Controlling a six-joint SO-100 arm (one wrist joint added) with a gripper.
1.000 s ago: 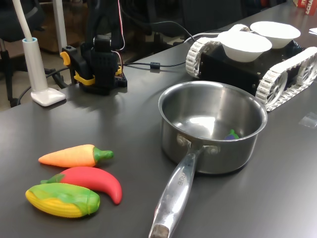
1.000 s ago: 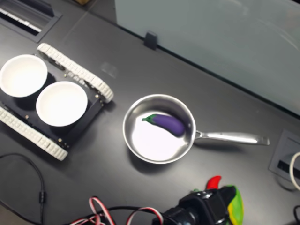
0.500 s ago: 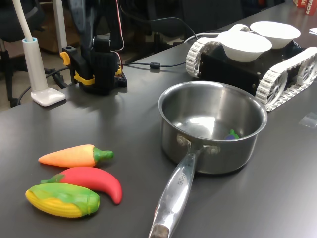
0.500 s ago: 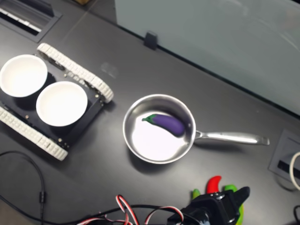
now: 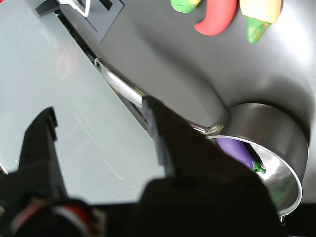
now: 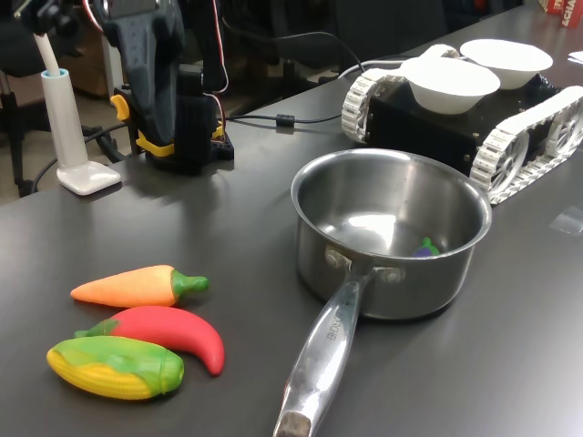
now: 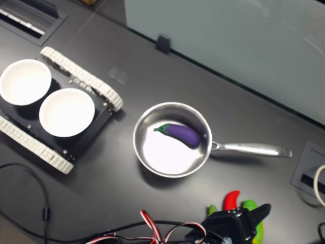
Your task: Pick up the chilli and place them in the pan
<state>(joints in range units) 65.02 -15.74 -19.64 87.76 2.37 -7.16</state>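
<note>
The glossy red chilli (image 6: 173, 333) lies on the dark table between an orange carrot (image 6: 135, 286) and a corn cob (image 6: 114, 367), at the first exterior view's lower left. In the wrist view the chilli (image 5: 215, 18) shows far beyond my gripper (image 5: 98, 107), which is open and holds nothing. The steel pan (image 6: 392, 238) stands mid-table with its long handle (image 6: 321, 357) towards the front; a purple eggplant (image 7: 182, 134) lies inside. In the second exterior view only the chilli's red tip (image 7: 232, 198) shows past my arm (image 7: 228, 227).
A tracked black vehicle (image 6: 474, 118) carrying two white bowls (image 6: 450, 84) sits behind the pan. The arm's base (image 6: 182, 127) and a white lamp stand (image 6: 77, 137) are at the back left. A cable (image 6: 301, 118) runs across the table.
In the first exterior view the arm has swung into sight at the top left. In the second exterior view it has drawn back towards the bottom edge, uncovering more of the chilli's tip.
</note>
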